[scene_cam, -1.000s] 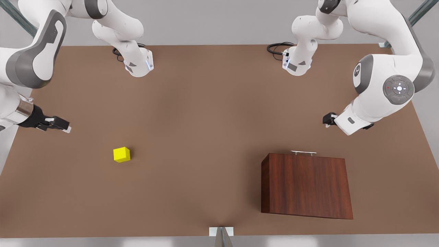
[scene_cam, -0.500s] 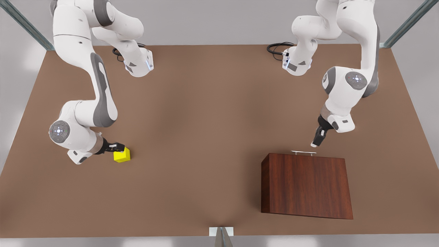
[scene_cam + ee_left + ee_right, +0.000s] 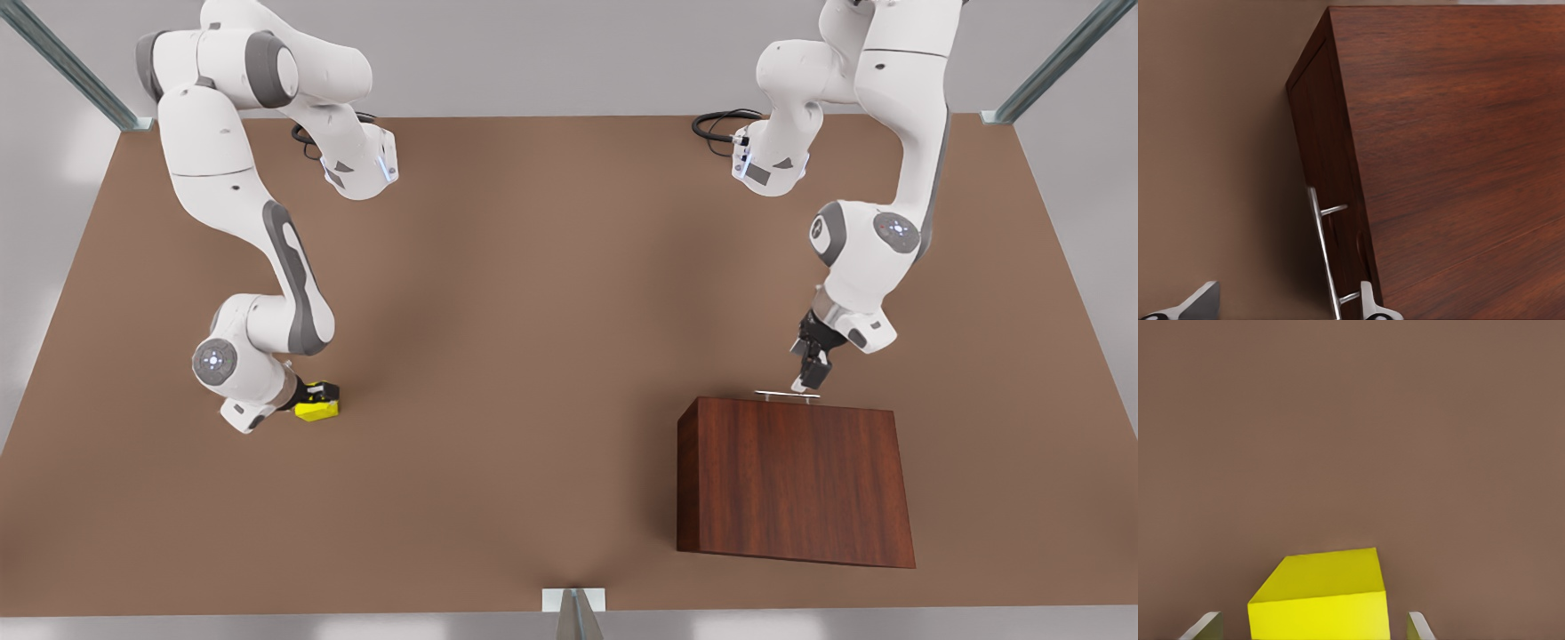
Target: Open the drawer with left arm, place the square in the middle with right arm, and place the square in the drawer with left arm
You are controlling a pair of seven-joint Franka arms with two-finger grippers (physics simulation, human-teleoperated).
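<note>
A brown table (image 3: 533, 356) is sitting in a grey room. My right gripper (image 3: 318, 398), open, is straddling the square (image 3: 317, 410). My left gripper (image 3: 807, 377), open, is straddling the closed drawer's handle (image 3: 1323, 250).

Bright yellow square (image 3: 317, 410) on a plain matte brown tabletop (image 3: 533, 311). Dark reddish-brown wood-grain cabinet (image 3: 791, 480), slim silver handle (image 3: 1323, 250) on its front. White arms with grey patches, black grippers, pale grey fingertips (image 3: 1203, 628).

square (image 3: 316, 410) at front view's left, cabinet (image 3: 791, 480) right, both on table (image 3: 533, 311)
</note>
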